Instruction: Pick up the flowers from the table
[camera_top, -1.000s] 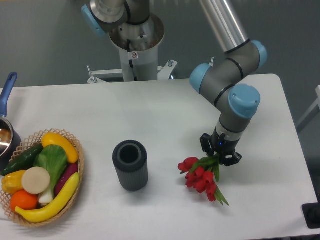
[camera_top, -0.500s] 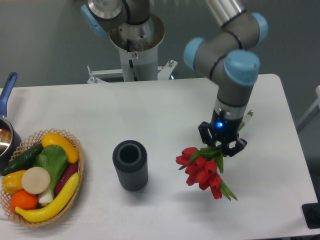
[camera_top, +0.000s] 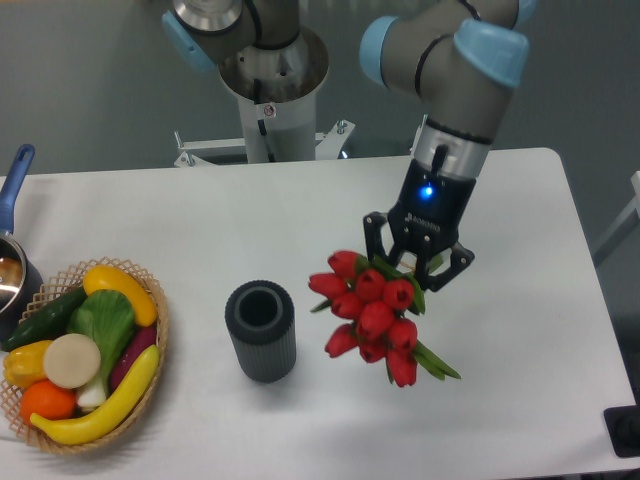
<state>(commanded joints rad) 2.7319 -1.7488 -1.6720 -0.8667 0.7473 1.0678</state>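
The fingers (camera_top: 417, 262) hold the flowers (camera_top: 370, 312) by the stems (blooms tilted up), so the lift above the tabletop (camera_top: 300, 210) should be slow and straight.

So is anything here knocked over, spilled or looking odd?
Nothing stands out. The gripper holds the flowers above the table, the dark cup stands upright, and the basket keeps its produce inside.
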